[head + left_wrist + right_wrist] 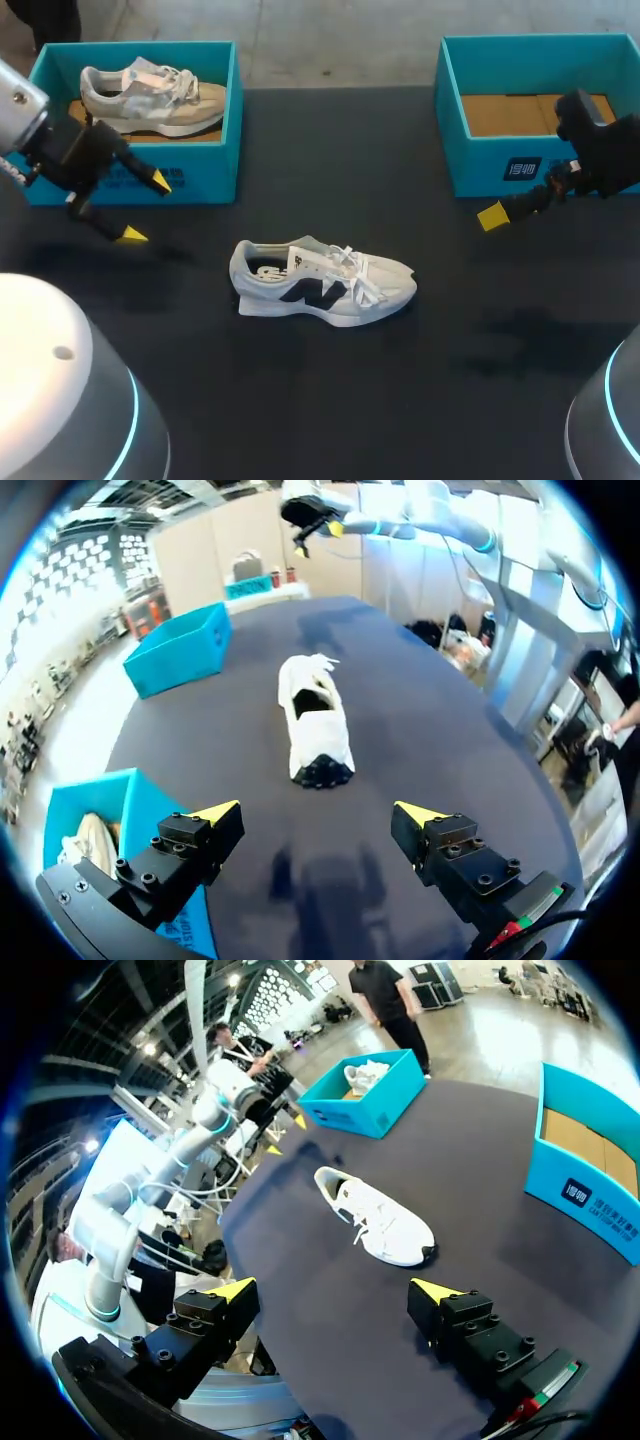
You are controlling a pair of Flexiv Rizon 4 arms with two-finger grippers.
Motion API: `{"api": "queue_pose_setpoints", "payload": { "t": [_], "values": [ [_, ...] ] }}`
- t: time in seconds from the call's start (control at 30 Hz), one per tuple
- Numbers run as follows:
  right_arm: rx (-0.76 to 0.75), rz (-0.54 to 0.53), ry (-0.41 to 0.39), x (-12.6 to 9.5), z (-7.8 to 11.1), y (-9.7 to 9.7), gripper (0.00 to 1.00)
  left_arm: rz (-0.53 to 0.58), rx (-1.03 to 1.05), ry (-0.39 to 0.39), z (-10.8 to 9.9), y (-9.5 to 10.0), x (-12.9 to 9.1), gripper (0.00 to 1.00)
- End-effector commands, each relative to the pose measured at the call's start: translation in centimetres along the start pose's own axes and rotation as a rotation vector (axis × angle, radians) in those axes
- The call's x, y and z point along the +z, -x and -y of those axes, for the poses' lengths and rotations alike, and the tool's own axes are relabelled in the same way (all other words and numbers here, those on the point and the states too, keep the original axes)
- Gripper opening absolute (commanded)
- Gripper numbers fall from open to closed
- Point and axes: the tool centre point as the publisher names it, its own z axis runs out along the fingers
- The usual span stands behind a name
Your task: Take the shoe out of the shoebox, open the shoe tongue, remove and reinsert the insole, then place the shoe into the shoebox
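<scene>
Shoe [322,280]: stands on its sole in the middle of the worktop [300,420], heel toward my left arm and toe toward my right. It is clear of both boxes, so either arm can get at it.
Left tool [145,208]: open and empty, hanging above the worktop just in front of the left box [215,170] and well apart from the shoe. In its wrist view the heel lies straight ahead of the fingers, which would suit bracing that end.
Right tool [335,1290]: fingers spread with nothing between them, raised near the empty shoebox [500,165], with the toe end ahead of it.
Boxes: the left box holds a second shoe [150,98], which looks to be out of play. The empty shoebox shows a bare cardboard floor and is probably where the shoe goes back.
Insole: the shoe's mouth is small and dark in these views, so I cannot tell whether the insole is seated.
Stage: as I judge it, the shoe is out of its box and the tongue and insole work is yet to come.
</scene>
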Motion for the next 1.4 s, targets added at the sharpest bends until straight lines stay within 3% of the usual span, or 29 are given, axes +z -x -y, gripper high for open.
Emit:
{"api": "queue_pose_setpoints", "payload": {
  "t": [0.03, 0.3, 0.9, 1.4],
  "values": [
    [0.002, 0.002, -0.002, 0.1, -0.1, 0.0, 1.00, 0.046, -0.016, -0.084, -1.0, -0.4, 0.3, 1.00],
    [0.002, 0.002, -0.002, 0.1, -0.1, 0.0, 1.00, 0.120, -0.049, -0.197, -1.7, -0.4, 0.5, 1.00],
    [0.002, 0.002, -0.002, 0.1, -0.1, 0.0, 1.00, 0.152, -0.125, -0.330, -3.7, -1.5, 2.6, 1.00],
    [0.002, 0.002, -0.002, 0.1, -0.1, 0.0, 1.00, 0.130, -0.161, -0.390, -5.0, -2.1, 5.0, 1.00]
  ]
}}
